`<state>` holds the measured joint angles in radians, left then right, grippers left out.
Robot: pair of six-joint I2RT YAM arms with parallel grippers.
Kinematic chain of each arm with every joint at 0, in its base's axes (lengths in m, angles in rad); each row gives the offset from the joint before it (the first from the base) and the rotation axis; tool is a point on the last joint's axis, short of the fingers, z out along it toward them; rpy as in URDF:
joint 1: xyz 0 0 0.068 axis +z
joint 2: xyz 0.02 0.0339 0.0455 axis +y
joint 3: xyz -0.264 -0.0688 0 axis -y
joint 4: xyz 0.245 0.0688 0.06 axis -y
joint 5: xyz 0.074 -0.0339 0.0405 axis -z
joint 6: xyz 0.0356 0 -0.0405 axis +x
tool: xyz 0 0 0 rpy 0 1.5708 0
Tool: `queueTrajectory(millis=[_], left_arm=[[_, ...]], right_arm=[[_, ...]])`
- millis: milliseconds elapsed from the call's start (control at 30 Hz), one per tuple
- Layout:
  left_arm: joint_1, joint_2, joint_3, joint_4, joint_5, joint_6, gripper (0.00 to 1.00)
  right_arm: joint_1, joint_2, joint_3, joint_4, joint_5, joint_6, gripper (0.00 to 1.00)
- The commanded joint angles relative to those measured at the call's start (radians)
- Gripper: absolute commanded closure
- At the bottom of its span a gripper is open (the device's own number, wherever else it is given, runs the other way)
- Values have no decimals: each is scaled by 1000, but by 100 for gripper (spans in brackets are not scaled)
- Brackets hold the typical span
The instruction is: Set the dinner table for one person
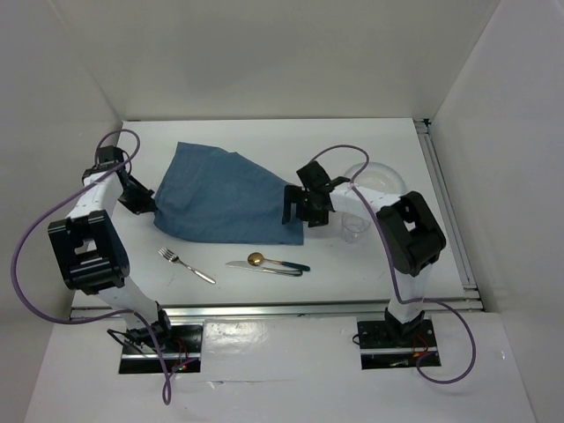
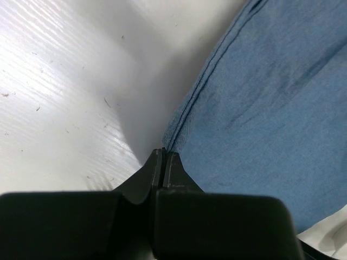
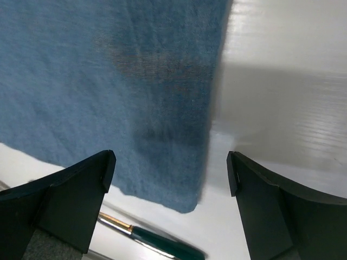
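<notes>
The white dinner table point(image 1: 264, 141) carries a blue cloth placemat point(image 1: 225, 198), rumpled and skewed, left of centre. My left gripper point(image 1: 144, 198) is at its left edge; in the left wrist view the jaws point(image 2: 164, 154) are shut, pinching the placemat's point(image 2: 271, 108) hem at the tips. My right gripper point(image 1: 294, 214) is open and empty just above the placemat's near right corner point(image 3: 190, 200). A fork point(image 1: 186, 265), a knife point(image 1: 264, 269) and a gold-bowled, green-handled spoon point(image 1: 258, 259) lie near the front.
A clear glass point(image 1: 354, 226) and a clear plate point(image 1: 377, 179) stand right of the right gripper. A green cutlery handle point(image 3: 162, 246) lies just below the placemat's corner. A metal rail point(image 1: 308, 308) runs along the front edge, another point(image 1: 445, 203) along the right. White walls enclose the table.
</notes>
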<state>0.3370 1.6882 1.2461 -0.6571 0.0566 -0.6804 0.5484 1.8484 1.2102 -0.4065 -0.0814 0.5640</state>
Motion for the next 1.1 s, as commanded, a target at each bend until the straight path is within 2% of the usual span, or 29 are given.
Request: queueTrajectory(millis=[0, 100, 167, 267, 300, 333, 367, 567, 633, 800, 1067], left_arm=[[-3, -44, 49, -21, -12, 21, 100], [-3, -44, 59, -30, -1, 30, 100], [-12, -33, 68, -30, 9, 19, 100], [-12, -24, 99, -41, 19, 19, 100], [-12, -24, 108, -55, 19, 19, 100], [-12, -24, 119, -55, 19, 19, 100], [-12, -33, 130, -65, 34, 19, 100], [-44, -15, 358, -133, 127, -25, 100], [-44, -15, 401, -151, 150, -25, 100], [-44, -80, 458, -164, 189, -15, 100], [-33, -185, 506, -200, 198, 28, 100]], right_arm=[[36, 54, 25, 35, -35, 8, 3], [110, 110, 71, 21, 38, 17, 5], [122, 185, 112, 21, 38, 17, 10], [122, 236, 222, 21, 52, 17, 46], [111, 245, 282, 9, 72, 17, 80], [111, 245, 311, 9, 81, 5, 93], [93, 223, 336, -1, 81, -9, 100], [-34, 118, 590, -60, 74, -73, 100], [-54, 78, 621, -69, 63, -91, 100], [-88, -47, 611, -103, 32, -128, 100], [-97, -287, 413, -121, 57, -139, 100]])
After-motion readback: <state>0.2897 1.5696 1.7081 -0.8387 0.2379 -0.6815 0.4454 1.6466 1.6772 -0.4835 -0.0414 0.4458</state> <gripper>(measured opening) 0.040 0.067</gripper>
